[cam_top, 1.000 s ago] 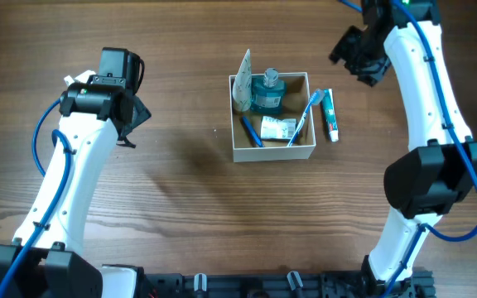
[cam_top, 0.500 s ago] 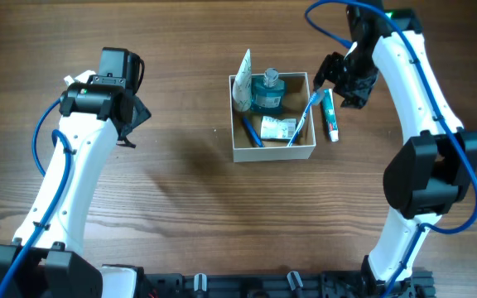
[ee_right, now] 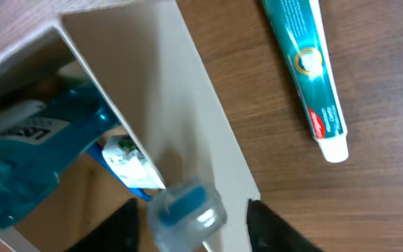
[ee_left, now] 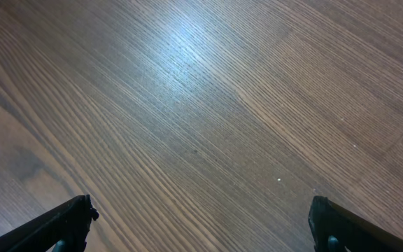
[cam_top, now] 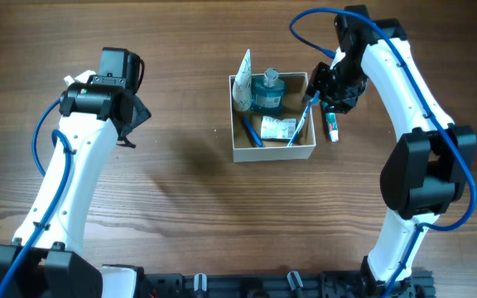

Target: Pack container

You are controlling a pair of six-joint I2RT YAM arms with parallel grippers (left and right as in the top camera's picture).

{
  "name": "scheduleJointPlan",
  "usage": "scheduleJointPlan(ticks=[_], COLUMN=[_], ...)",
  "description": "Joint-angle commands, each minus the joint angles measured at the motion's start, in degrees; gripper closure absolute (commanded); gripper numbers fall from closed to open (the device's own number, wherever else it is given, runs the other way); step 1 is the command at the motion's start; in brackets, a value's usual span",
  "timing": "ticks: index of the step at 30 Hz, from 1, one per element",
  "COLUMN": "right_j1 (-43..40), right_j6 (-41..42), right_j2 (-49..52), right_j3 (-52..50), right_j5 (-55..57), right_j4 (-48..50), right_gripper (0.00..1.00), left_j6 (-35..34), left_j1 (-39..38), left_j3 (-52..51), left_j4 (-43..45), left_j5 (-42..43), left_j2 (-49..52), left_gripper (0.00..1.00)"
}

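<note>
right gripper (ee_right: 191, 210) | closing, jaws astride toothbrush head (ee_right: 186, 204) | container (ee_right: 187, 105) wall directly under it

Toothpaste tube (ee_right: 306, 63) just right of container (cam_top: 273, 152); toothbrush (cam_top: 300, 126) inside, against right wall.

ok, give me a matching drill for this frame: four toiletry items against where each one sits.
Things:
1. toothpaste
2. bottle
3. toothbrush
4. pen

Places:
A. leaning across the right wall of the box
B. flat on the box floor, left side
C. on the table, just right of the box
D. inside the box, against the far wall

Pairs: 1-C, 2-D, 3-A, 4-B
</note>
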Motion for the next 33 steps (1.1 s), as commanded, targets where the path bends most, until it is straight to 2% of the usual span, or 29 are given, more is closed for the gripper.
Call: scheduleJointPlan(ticks=[1, 5, 10, 14, 15, 16, 19, 25, 33], right_j1=[0.02, 0.02, 0.02, 0.02, 0.02, 0.02, 0.02, 0.02, 0.02], right_j6=[-0.42, -0.87, -3.72, -4.92, -4.9, -4.94, -4.92, -4.96, -5.18], right_j2=[0.39, 0.39, 0.39, 0.39, 0.39, 0.39, 0.39, 0.39, 0.35], right_j3=[-0.02, -0.02, -0.02, -0.02, -0.02, -0.02, -0.02, -0.02, 1.05], right_j5=[-0.76, -0.76, -0.07, 0.31, 0.28, 0.31, 0.28, -2.8, -9.18], right_j4=[1.33, 2.32, 3.76, 4.48, 4.5, 4.46, 4.44, 3.82, 3.04], right_gripper=[0.57, 0.61, 0.55, 0.55, 0.59, 0.7, 0.77, 0.87, 0.88], left_j6=[-0.98, -0.98, -0.98, -0.98, -0.98, -0.98, -0.98, -0.98, -0.98], left_j1=[0.24, 0.24, 0.24, 0.24, 0.24, 0.24, 0.24, 0.24, 0.24], left_j3=[-0.37, -0.37, -0.37, -0.37, -0.37, -0.37, -0.37, -0.37, -0.37], left_j4=[0.0, 0.0, 0.0, 0.0, 0.0, 0.0, 0.0, 0.0, 0.0], left_j5=[-0.92, -0.92, -0.92, -0.92, -0.92, -0.92, -0.92, -0.92, -0.92], left_j2=[0.22, 0.22, 0.22, 0.22, 0.22, 0.22, 0.22, 0.22, 0.22], left_gripper=[0.0, 0.0, 0.0, 0.0, 0.0, 0.0, 0.0, 0.0, 0.0])
